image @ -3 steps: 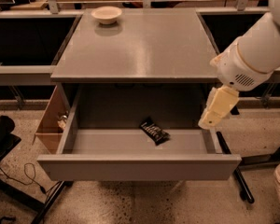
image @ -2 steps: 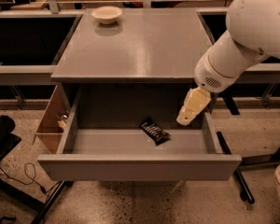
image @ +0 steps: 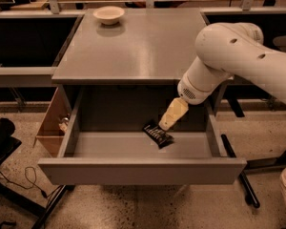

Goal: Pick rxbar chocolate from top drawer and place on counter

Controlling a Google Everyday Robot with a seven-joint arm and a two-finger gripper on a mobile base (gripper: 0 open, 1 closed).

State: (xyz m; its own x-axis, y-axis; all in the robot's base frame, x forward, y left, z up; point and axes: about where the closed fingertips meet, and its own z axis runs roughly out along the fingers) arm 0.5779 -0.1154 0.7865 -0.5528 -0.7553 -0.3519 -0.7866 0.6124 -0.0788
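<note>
Gaping open toward the near side, the drawer [image: 143,171] holds one thing: the bar [image: 157,135], a black wrapper lying flat and askew on the drawer floor, right of middle and nearer the front wall. The tool [image: 165,125] hangs inside the drawer just above the bar's far end, its pale tip at or almost at the wrapper; I cannot tell whether they touch. The tool is spread, though it shows only as one pale wedge. The white arm [image: 229,51] extends from the right across the near right corner of the table [image: 133,46], hiding that corner and part of the drawer's right wall. A white bowl [image: 108,14] sits at the table's far left; its inside is hard to make out. Left of the drawer stands a brown open box [image: 51,123], its small contents too dim to name. Something pale is cut off at the near right edge.
</note>
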